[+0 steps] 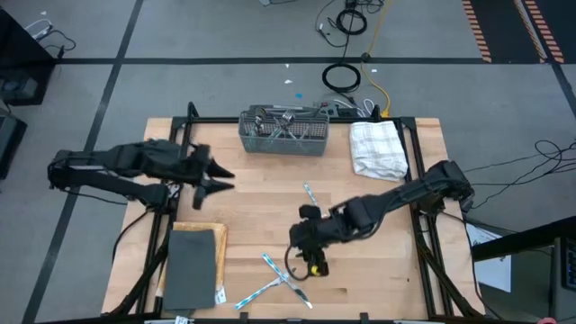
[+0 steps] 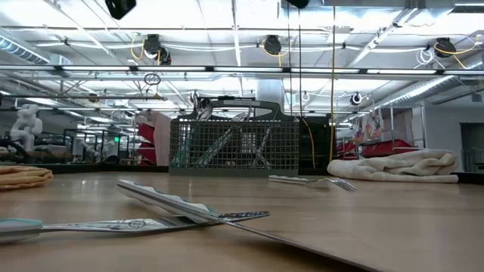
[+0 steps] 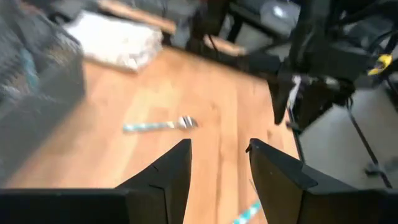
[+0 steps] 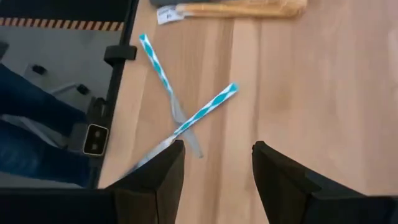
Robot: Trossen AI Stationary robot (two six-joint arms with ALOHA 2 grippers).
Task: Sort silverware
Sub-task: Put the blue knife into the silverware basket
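Our left gripper (image 1: 225, 175) hangs open, empty, well off from the silverware. Our right gripper (image 1: 306, 255) gapes empty high above and to the right of two crossed pieces (image 1: 274, 281); a fork (image 1: 310, 195) lies behind it. The basket (image 1: 283, 133) holds some already; three remain on the bench (image 1: 378, 270).

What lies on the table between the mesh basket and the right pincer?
One fork, lying alone on bare wood, about midway between the basket and the right pincer. The left wrist view shows it best.
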